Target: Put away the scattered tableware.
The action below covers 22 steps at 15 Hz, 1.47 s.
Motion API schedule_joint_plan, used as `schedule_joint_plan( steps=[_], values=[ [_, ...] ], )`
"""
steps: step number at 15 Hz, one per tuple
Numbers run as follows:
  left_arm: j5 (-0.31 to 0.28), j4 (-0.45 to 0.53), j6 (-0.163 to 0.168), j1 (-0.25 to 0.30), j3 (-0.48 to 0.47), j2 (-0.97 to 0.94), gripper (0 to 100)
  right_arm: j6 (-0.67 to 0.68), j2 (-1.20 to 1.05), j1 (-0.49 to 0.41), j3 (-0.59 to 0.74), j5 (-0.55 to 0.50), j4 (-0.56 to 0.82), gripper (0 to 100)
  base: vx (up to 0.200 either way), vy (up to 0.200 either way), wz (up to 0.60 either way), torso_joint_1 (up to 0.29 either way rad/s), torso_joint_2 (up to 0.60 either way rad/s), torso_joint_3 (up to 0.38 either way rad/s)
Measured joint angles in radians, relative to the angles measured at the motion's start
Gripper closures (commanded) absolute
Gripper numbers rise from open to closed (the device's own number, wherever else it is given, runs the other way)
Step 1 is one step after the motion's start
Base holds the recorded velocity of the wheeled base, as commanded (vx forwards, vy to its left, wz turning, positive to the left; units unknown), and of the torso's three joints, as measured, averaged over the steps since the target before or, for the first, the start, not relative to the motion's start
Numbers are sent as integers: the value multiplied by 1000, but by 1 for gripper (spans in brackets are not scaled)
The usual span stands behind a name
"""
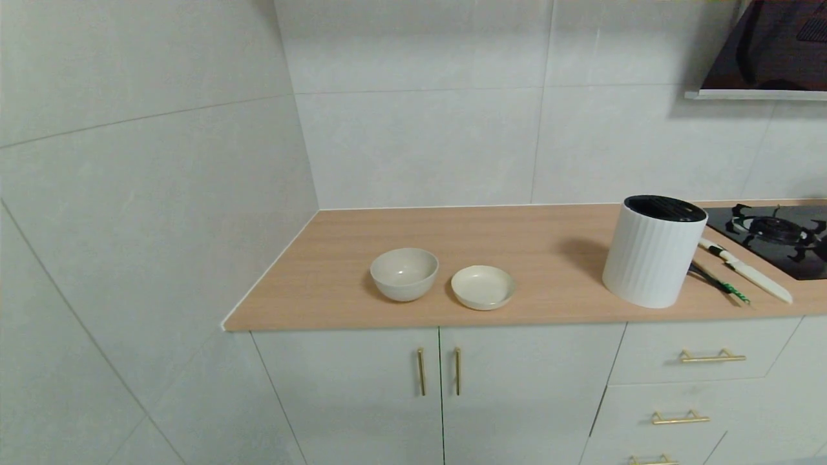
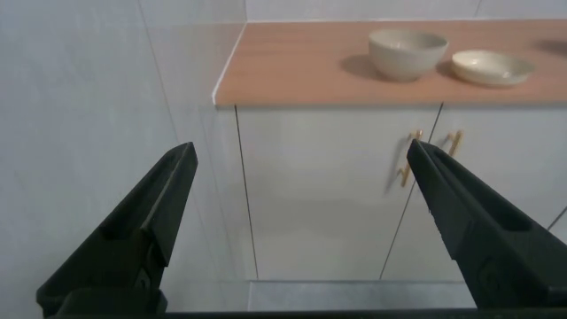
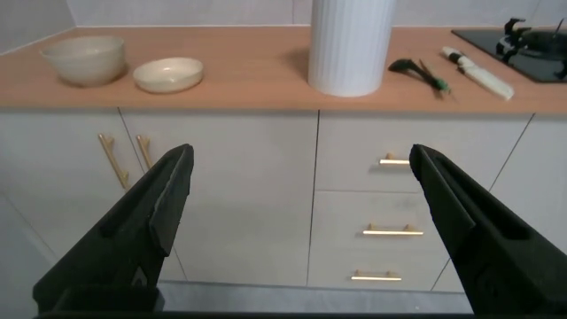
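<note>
Left gripper: Our left gripper (image 2: 300,149) hangs low before the cabinet doors (image 1: 362,400), below counter height. Its two dark fingers are spread wide with nothing between them.
Right gripper: Our right gripper (image 3: 300,151) sits at a like height where the doors meet the drawers (image 1: 652,361). Its fingers are also wide apart and hold nothing.
Bowl: We see a deep cream bowl (image 1: 404,273) standing upright toward the left of the wooden countertop (image 1: 530,239), near the front edge.
Shallow dish: A low cream dish (image 1: 482,286) sits just beside the bowl on its right. It looks a narrow gap away from the bowl, and it is nearer the counter's edge.
Holder: A white ribbed cylinder holder (image 1: 652,252) with a black slotted top stands upright, well apart from the two dishes, toward the right.
Knife: A pale knife (image 1: 746,271) lies flat on the counter to the right of the holder, between it and the hob (image 1: 775,236).
Dark utensil: A thin dark utensil (image 1: 720,282) with a green-banded stem lies between holder and knife, one end hidden behind the holder's base.
Cabinet: We count two vertical gold handles (image 1: 421,371) side by side at the door seam. The drawers carry horizontal gold pulls.
Surroundings: Pale tiled walls meet at the counter's left corner, and a dark range hood (image 1: 762,48) hangs above the hob.
</note>
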Motion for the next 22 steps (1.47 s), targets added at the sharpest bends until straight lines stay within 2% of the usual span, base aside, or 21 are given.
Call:
schedule_joint_plan(
  steps=[12,22],
  values=[
    [0,0,0,0,0,0,0,0,0,0,0,0,0,0,0,0,0,-227,525,294],
    [0,0,0,0,0,0,0,0,0,1,0,0,0,0,0,0,0,-169,472,302]
  ],
)
